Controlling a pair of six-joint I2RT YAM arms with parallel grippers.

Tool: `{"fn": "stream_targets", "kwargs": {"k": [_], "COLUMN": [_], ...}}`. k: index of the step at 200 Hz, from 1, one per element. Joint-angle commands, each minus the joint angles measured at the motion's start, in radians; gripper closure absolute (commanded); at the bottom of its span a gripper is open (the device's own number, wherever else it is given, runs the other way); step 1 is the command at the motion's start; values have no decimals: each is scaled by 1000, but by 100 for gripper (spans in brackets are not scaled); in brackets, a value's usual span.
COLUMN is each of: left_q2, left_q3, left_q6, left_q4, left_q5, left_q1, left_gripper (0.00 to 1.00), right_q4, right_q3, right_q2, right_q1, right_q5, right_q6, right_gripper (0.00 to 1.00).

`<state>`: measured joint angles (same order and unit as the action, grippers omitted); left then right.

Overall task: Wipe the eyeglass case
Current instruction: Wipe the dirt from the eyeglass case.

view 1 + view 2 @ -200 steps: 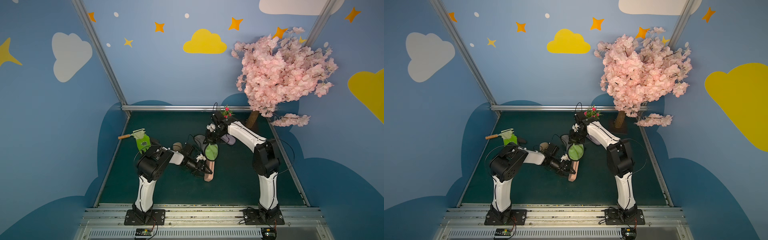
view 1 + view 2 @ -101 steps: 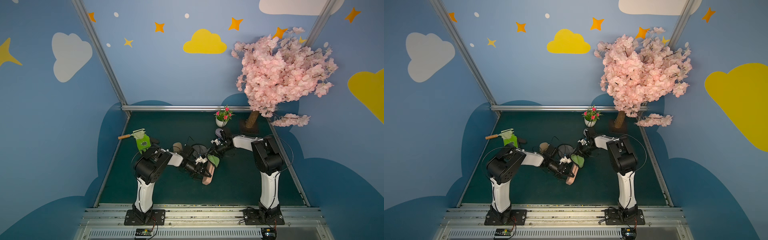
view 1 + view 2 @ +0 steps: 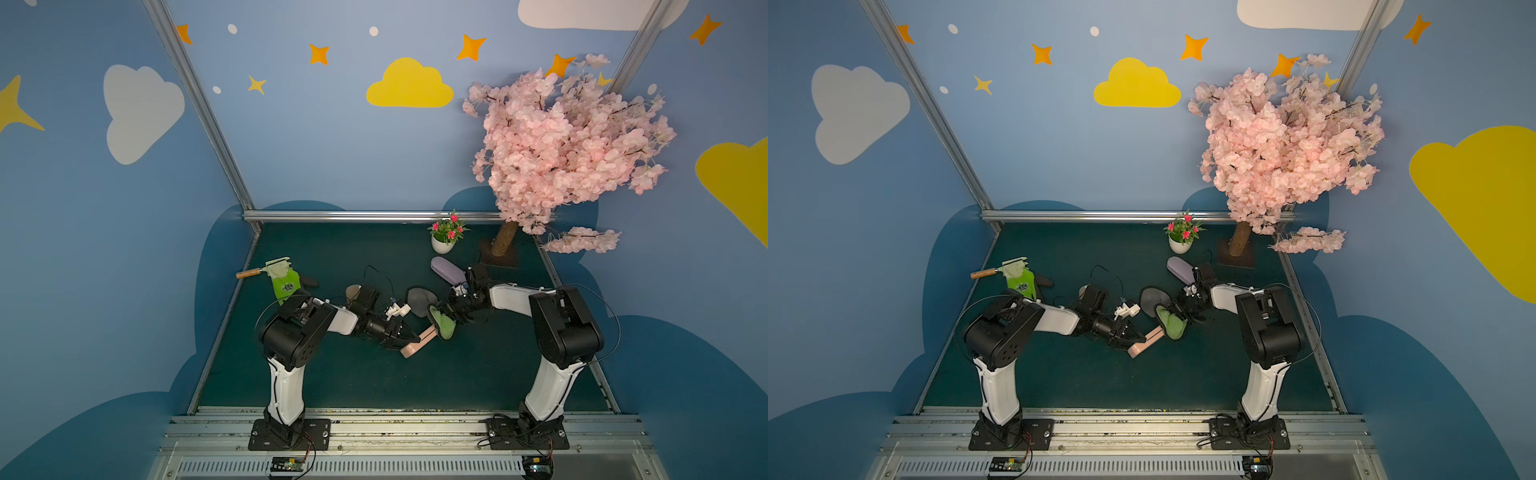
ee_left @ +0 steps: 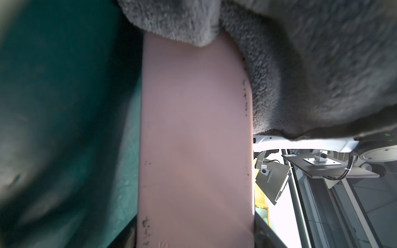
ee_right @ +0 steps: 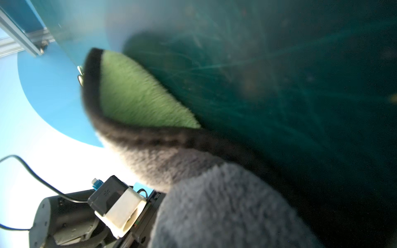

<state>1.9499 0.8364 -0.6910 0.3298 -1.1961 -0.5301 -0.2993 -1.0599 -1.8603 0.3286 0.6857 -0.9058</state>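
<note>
Left pincer is clamped on one end of the pink eyeglass case, which is held slantwise over the middle of the dark green mat. Right pincer is clenched on a grey and green cloth, and this cloth touches the other end of the case. Blue walls with painted clouds and stars enclose the mat. Near the back right corner stand a pink blossom tree and a small white flower pot.

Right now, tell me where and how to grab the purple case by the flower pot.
Probably grip the purple case across its narrow middle, coming straight down: it lies flat and long on the mat, with the right arm crowding its near end.
</note>
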Motion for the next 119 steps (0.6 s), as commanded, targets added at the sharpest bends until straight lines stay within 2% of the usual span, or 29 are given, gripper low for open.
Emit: {"fn": "stream_targets", "kwargs": {"k": [1, 30, 62, 81, 99, 119], "left_q2": [-51, -93, -74, -60, -42, -50], "left_q3": [14, 34, 53, 58, 57, 54], "left_q6": [65, 245, 254, 210, 118, 98], "left_q4": [1, -283, -313, -263, -163, -151], "left_q5": [18, 109, 164, 179, 193, 222], "left_q1": [12, 7, 7, 7, 6, -4], "left_gripper": [97, 97, 97, 97, 97, 97], "right_q4": [-254, -349, -328, -297, -181, -63], "right_q3": [-129, -238, -214, -130, 23, 166], "right_q2": [77, 137, 244, 292, 356, 427], "right_q1": [6, 4, 7, 7, 6, -23], "right_q5": [-76, -140, -147, -133, -136, -181], "right_q6": [114, 166, 127, 67, -45, -149], "right_gripper": [100, 100, 100, 100, 100, 100]}}
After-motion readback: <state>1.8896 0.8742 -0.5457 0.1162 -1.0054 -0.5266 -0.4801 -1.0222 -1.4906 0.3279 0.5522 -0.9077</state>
